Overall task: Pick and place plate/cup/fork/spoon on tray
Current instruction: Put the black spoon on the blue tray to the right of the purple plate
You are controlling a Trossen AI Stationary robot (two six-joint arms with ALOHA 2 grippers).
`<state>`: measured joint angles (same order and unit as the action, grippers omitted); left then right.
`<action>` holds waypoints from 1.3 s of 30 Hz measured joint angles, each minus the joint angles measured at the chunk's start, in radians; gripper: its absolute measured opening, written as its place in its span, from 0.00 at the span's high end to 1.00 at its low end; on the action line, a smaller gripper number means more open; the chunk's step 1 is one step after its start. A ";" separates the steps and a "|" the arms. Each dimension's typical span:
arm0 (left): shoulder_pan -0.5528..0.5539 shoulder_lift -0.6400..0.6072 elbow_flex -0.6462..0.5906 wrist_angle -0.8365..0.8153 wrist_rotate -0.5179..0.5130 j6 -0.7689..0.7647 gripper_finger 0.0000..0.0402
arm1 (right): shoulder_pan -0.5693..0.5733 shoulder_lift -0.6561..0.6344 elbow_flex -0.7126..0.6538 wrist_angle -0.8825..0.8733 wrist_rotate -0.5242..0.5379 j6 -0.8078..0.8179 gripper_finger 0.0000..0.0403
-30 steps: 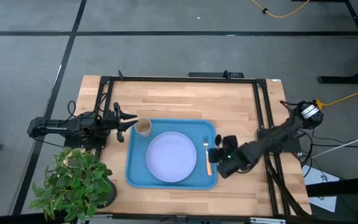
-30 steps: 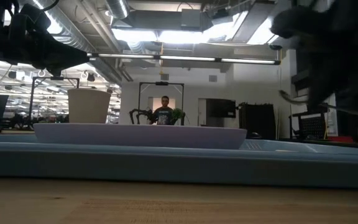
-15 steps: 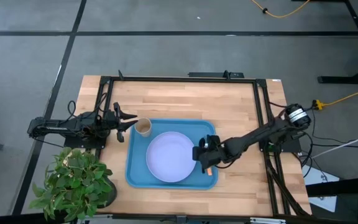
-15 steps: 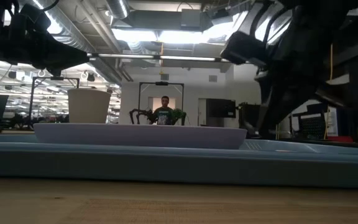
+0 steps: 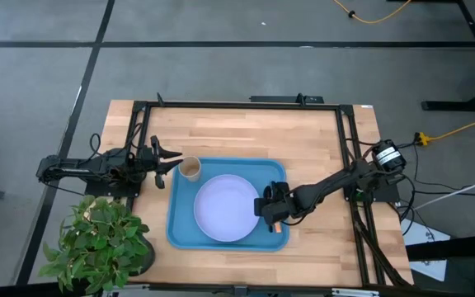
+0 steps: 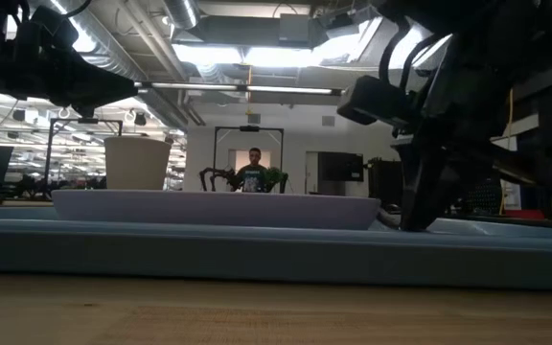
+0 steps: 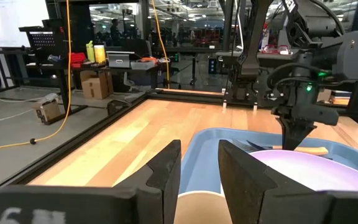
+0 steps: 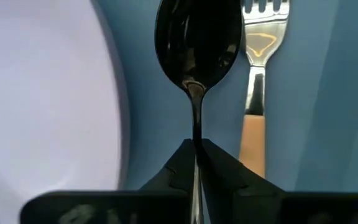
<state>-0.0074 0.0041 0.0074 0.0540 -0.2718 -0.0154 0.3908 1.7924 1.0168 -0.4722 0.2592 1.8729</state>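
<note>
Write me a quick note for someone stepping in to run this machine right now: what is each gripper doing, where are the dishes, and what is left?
Right gripper: shut on the spoon, holding it low over the tray between the plate and the fork.
Left gripper: open, waiting at the tray's left edge next to the cup.
Done: plate, cup and fork are on the tray.
Left: release the spoon beside the fork, then pull the right arm back.
</note>
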 joint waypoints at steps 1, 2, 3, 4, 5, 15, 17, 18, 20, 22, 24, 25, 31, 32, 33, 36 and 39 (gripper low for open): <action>0.000 0.000 0.000 0.000 0.000 0.000 0.75 | 0.000 0.000 0.000 0.000 0.000 -0.002 0.94; 0.000 0.000 0.000 0.000 0.000 0.000 0.75 | 0.000 0.000 0.000 -0.002 0.002 -0.011 0.94; 0.000 0.000 0.000 0.000 0.000 0.000 0.75 | 0.000 0.000 0.000 -0.001 0.008 -0.019 0.93; 0.000 0.000 0.000 0.000 0.000 0.000 0.75 | 0.000 0.000 0.000 -0.002 0.013 -0.020 0.93; 0.000 0.000 0.000 0.000 0.000 0.000 0.75 | 0.000 0.000 0.000 -0.005 0.016 -0.024 0.93; 0.000 0.000 0.000 0.000 0.000 0.000 0.75 | -0.029 0.000 0.000 0.002 0.020 -0.071 0.93; 0.000 0.000 0.000 0.000 0.000 0.000 0.75 | -0.033 0.000 0.000 0.005 0.019 -0.071 0.93; 0.000 0.000 0.000 0.000 0.000 0.000 0.75 | -0.035 0.000 0.000 0.005 0.019 -0.071 0.92; 0.000 0.000 0.000 0.000 0.000 0.000 0.75 | -0.036 0.000 0.000 0.005 0.019 -0.071 0.90; 0.000 0.000 0.000 0.000 0.000 0.000 0.75 | -0.036 0.000 0.000 0.006 0.019 -0.070 0.88; 0.000 0.000 0.000 0.000 0.000 0.000 0.75 | -0.035 0.000 0.000 0.007 0.019 -0.070 0.87; 0.000 0.000 0.000 0.000 0.000 0.000 0.75 | -0.035 0.000 0.000 0.009 0.018 -0.070 0.86; 0.000 0.000 0.000 0.000 0.000 0.000 0.75 | -0.035 0.000 0.000 0.010 0.008 -0.070 0.85; 0.000 0.000 0.000 0.000 0.000 0.000 0.75 | -0.035 0.000 0.000 0.009 0.008 -0.071 0.85; 0.000 0.000 0.000 0.000 0.000 0.000 0.75 | -0.035 0.000 0.000 0.009 0.014 -0.071 0.85; 0.000 0.000 0.000 0.000 0.000 0.000 0.75 | -0.034 -0.001 0.000 0.009 0.069 -0.072 0.85; 0.000 0.000 0.000 0.000 0.000 0.000 0.75 | -0.032 -0.006 0.000 -0.003 0.095 -0.079 0.85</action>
<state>-0.0074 0.0042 0.0074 0.0540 -0.2718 -0.0154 0.3584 1.7864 1.0168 -0.4755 0.3542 1.7934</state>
